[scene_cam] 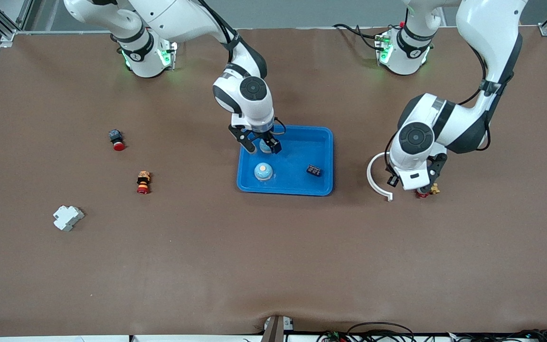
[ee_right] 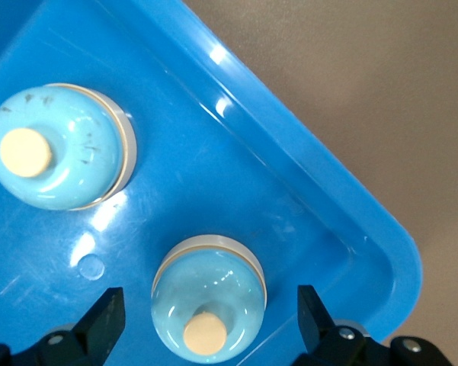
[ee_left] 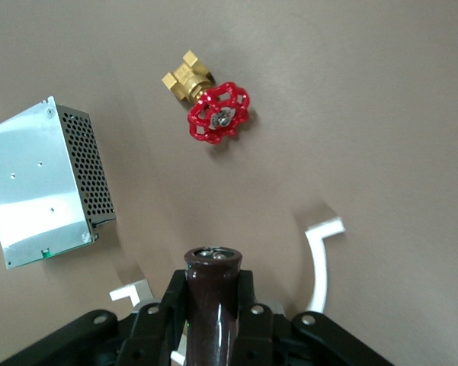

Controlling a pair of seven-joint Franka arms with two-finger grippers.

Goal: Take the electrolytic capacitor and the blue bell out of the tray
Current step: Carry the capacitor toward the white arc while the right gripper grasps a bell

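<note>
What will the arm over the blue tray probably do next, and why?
Probably go straight down and close. The right gripper hangs open over the tray, its fingers either side of a blue bell. The left gripper already holds the electrolytic capacitor outside the tray.

My two arms are glossy white shells with black bands at the joints and round dark grey caps on the wrists. Thin black cables loop along their upper links. Green lights glow at both bases. Each tool, right (scene_cam: 262, 145) and left (scene_cam: 420, 186), carries black fingers under a white housing
</note>
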